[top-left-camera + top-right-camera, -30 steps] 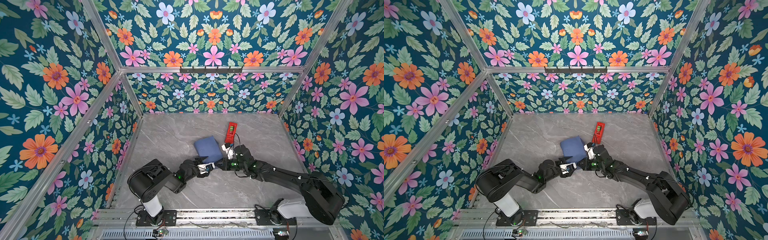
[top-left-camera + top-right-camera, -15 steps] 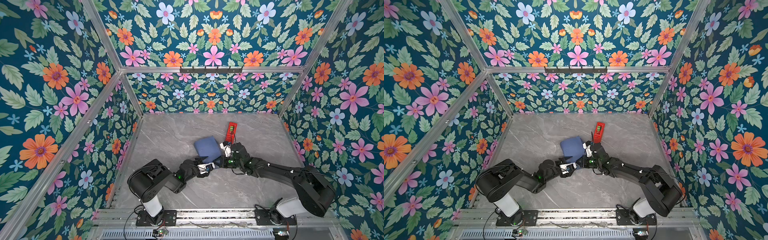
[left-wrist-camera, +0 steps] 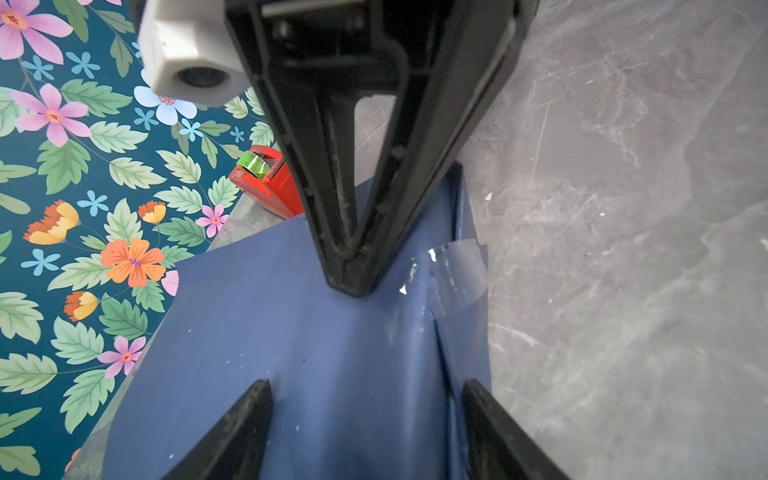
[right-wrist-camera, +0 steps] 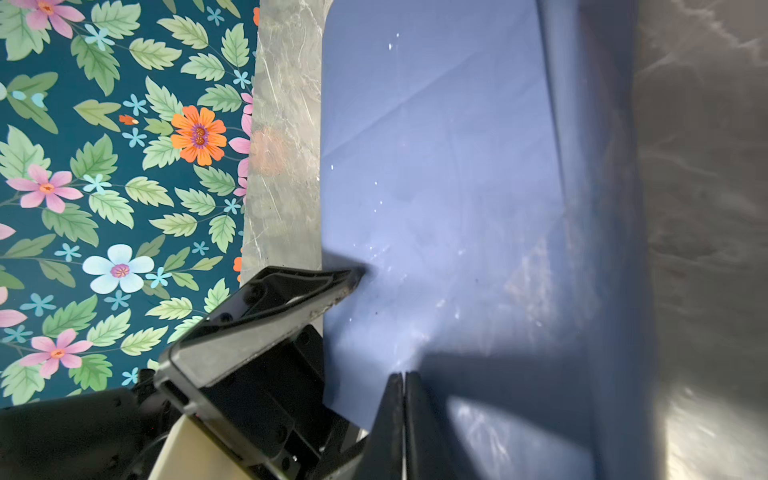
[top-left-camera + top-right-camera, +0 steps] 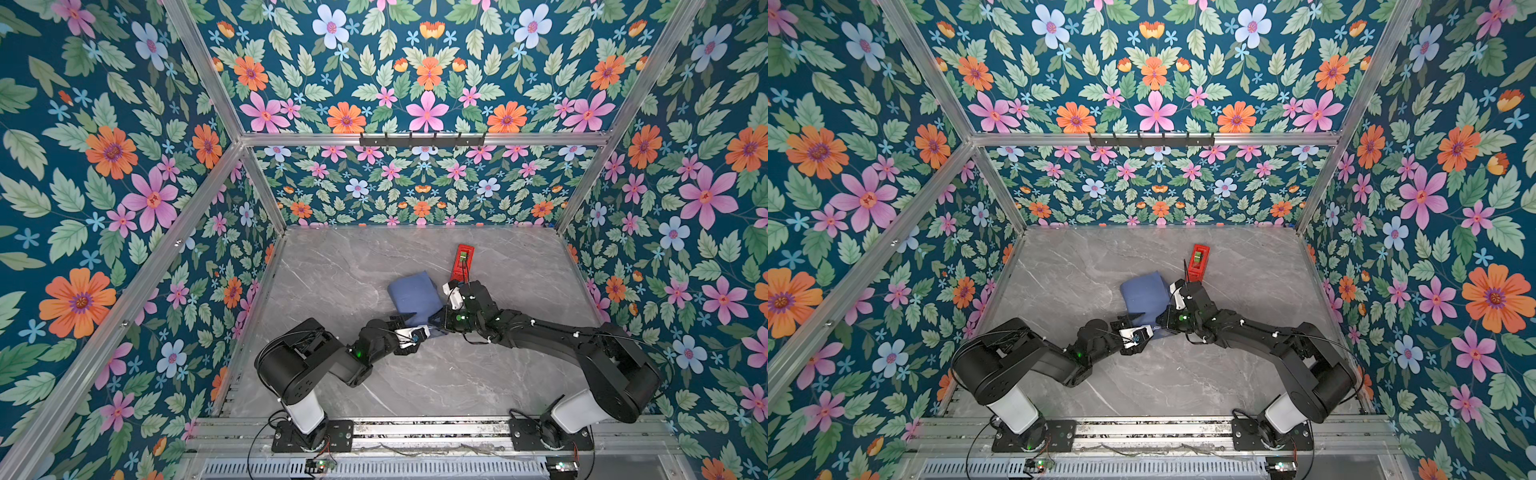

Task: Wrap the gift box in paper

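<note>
The blue paper is folded into a box-shaped bundle on the table's middle; the gift box is hidden under it. My left gripper holds the bundle's near end between its widely spread fingers. My right gripper is shut, its tip touching the paper beside a strip of clear tape that lies over a fold. In the right wrist view the shut right gripper rests on the paper. Both top views show the left gripper and right gripper close together.
A red tape dispenser with a green roll stands just behind the bundle, close to my right wrist. Grey marble table all round, enclosed by floral walls. Both arm bases sit on the front rail.
My right gripper's jaws have closed the last bit. Its arm has shifted slightly at the elbow. The left arm and the bundle have stayed put.
</note>
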You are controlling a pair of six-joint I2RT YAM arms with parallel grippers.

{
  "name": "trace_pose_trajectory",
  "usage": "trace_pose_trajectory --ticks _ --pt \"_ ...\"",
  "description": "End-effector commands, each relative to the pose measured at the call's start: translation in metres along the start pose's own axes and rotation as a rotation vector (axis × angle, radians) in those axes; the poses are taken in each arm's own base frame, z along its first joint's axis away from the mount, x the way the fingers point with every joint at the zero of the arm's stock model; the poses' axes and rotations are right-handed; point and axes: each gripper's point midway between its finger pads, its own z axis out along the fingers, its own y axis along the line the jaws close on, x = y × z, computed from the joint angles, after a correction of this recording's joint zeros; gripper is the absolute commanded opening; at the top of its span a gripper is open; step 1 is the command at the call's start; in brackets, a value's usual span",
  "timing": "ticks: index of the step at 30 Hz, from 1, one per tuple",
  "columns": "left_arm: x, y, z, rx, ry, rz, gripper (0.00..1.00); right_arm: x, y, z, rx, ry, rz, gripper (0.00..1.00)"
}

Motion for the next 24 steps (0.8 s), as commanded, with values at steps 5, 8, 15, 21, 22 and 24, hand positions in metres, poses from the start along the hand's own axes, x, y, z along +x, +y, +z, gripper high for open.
trace_pose_trajectory --ticks 5,8,15,21,22,24 --pt "0.005 -0.007 0.0 0.03 0.018 -0.023 0.73 0.012 0.007 -0.025 -0.046 -0.002 -0.08 0.08" --pt "0.005 -0.006 0.001 0.028 0.016 -0.023 0.73 0.032 0.005 -0.025 -0.057 0.03 -0.128 0.08" --pt "0.005 -0.006 0.001 0.03 0.018 -0.027 0.73 0.041 0.009 -0.004 -0.05 0.051 -0.181 0.08" --pt "0.004 -0.006 0.0 0.03 0.016 -0.027 0.73 0.034 0.004 0.007 -0.03 0.032 -0.177 0.07" --pt "0.004 -0.007 0.0 0.033 0.016 -0.028 0.73 0.034 0.003 0.007 -0.023 0.031 -0.175 0.06" --pt "0.005 -0.006 0.0 0.03 0.018 -0.027 0.73 0.033 -0.003 0.007 0.002 0.027 -0.174 0.06"
